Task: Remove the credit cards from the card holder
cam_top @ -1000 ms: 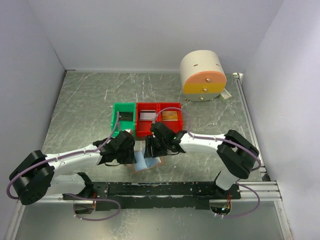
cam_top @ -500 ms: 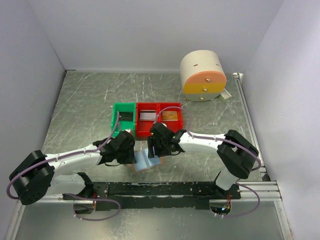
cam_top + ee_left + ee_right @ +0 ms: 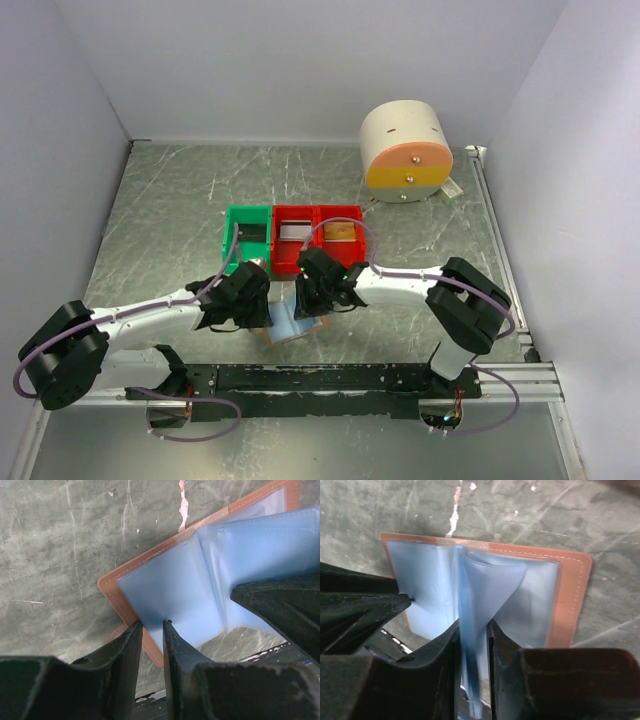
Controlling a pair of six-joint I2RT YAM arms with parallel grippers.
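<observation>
The card holder (image 3: pixel 287 326) lies open on the table between my grippers, tan leather with pale blue-grey sleeves. My left gripper (image 3: pixel 263 313) is shut on its left edge, seen close in the left wrist view (image 3: pixel 152 626) on the card holder (image 3: pixel 170 580). My right gripper (image 3: pixel 306 300) is shut on a raised blue-grey sleeve leaf (image 3: pixel 470 595) of the card holder (image 3: pixel 572 590), its gripper midpoint (image 3: pixel 473 630). No card shows inside the sleeves. A dark card (image 3: pixel 252 233), a silver card (image 3: pixel 295 231) and a gold card (image 3: pixel 340 231) lie in the bins.
A green bin (image 3: pixel 232 238) and two red bins (image 3: pixel 318 250) stand in a row just behind the grippers. A big cream cylinder with an orange band (image 3: pixel 405 152) stands at the back right. The arms' base rail (image 3: pixel 330 378) runs along the near edge.
My right gripper has closed further on the raised blue sleeve leaf. My left gripper has held still.
</observation>
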